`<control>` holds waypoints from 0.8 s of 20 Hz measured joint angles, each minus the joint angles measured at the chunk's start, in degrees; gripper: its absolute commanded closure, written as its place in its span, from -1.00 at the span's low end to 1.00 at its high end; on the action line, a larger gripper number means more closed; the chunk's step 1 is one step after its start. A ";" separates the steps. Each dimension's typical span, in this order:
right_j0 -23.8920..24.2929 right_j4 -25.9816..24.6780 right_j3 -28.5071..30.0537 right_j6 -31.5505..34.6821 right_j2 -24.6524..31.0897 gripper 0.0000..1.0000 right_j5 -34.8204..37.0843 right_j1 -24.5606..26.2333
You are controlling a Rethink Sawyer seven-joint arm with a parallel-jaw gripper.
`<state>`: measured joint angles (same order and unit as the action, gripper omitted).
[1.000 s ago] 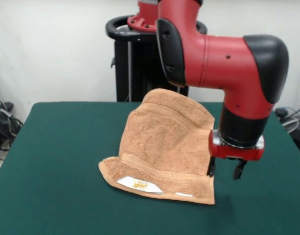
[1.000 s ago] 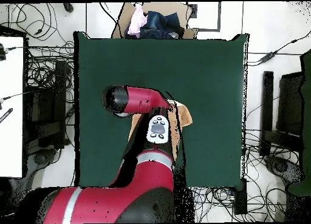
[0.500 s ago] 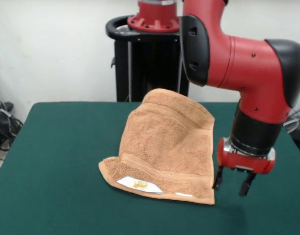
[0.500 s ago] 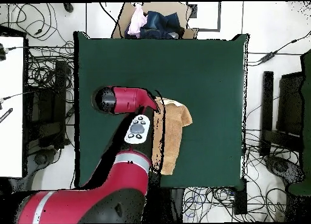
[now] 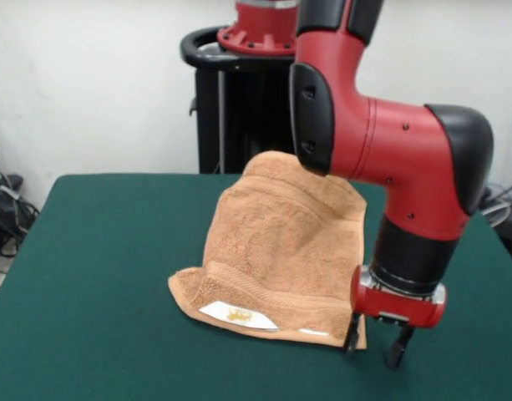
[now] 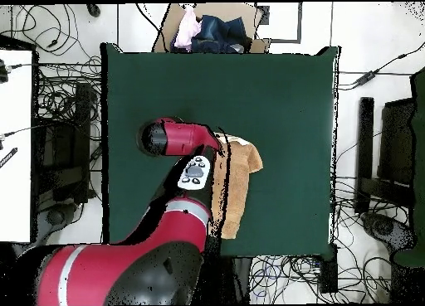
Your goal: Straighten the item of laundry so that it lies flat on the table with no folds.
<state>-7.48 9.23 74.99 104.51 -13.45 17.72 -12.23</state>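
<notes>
The item of laundry is a peach-orange terry towel lying on the green table, folded over itself, with its near edge turned up to show a white label with a yellow mark. In the overhead view the towel shows beside the arm, partly hidden by it. My gripper hangs open at the towel's near right corner, low over the table. One finger stands at the corner's edge and the other just off the cloth. Nothing is held.
A black pedestal stands behind the table. Beyond the table's top edge in the overhead view a cardboard box holds clothes. Cables cover the floor around it.
My gripper has moved toward the towel's near right corner and dropped lower over the table. It stays open. The towel has not moved.
</notes>
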 measured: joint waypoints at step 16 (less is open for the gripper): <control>3.70 -0.05 0.41 0.00 0.02 -1.00 -1.13 -0.29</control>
<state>-3.78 9.19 75.39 104.51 -13.43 16.59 -12.52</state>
